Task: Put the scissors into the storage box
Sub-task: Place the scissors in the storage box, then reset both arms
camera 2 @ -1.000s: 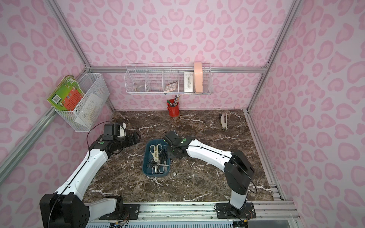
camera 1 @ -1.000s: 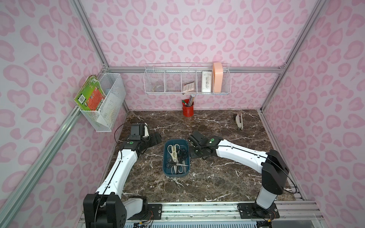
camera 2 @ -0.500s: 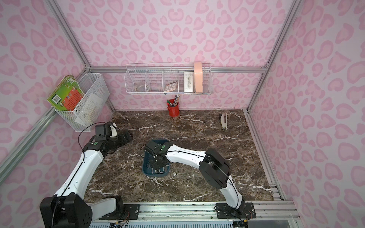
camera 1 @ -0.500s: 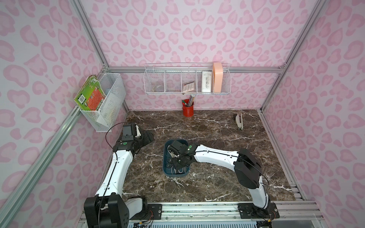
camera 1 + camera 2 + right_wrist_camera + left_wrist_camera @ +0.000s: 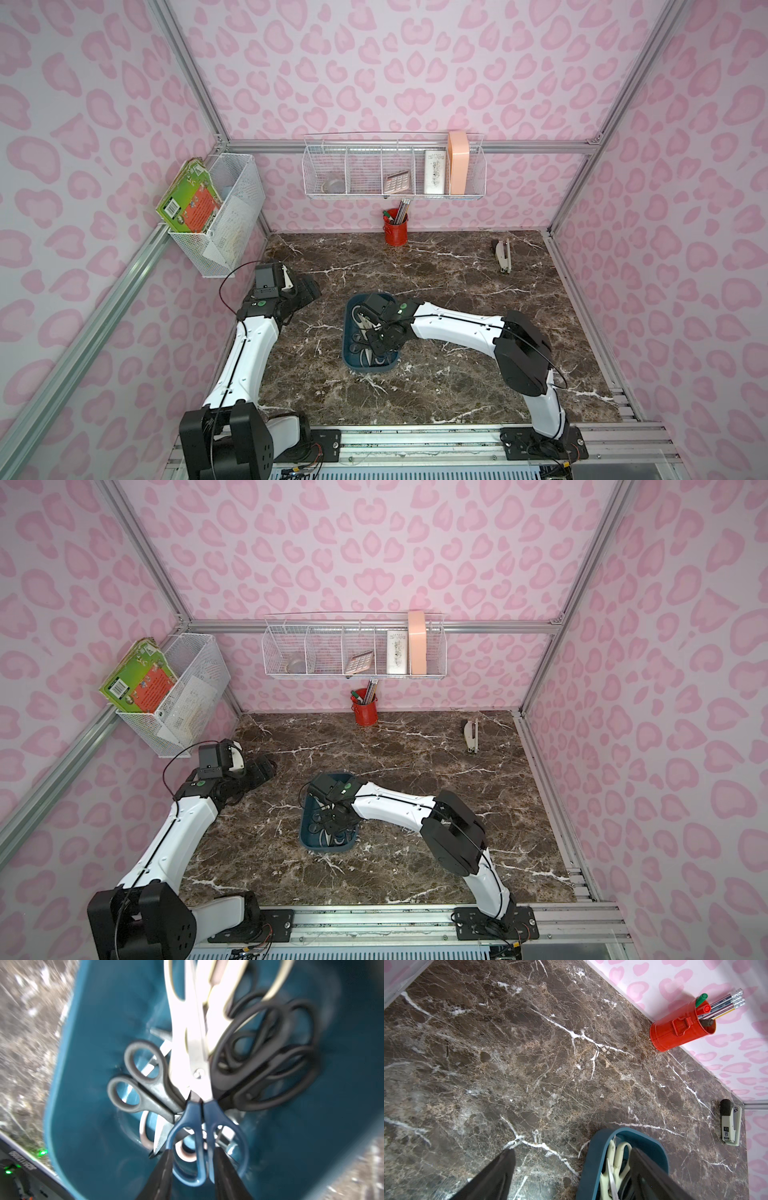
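Right end effector [image 5: 193, 1151] low inside the storage box [image 5: 93, 1043], over the scissors [image 5: 259, 1059].
Its jaws stand a little apart astride the blue-handled scissors [image 5: 194, 1113], which lie atop the pile in the box; blur keeps me from telling whether they pinch the handles. Every pair I can make out lies within its walls. I see the left end effector [image 5: 571, 1150] spread wide and empty above the desk [image 5: 508, 1053], off the box's left side.
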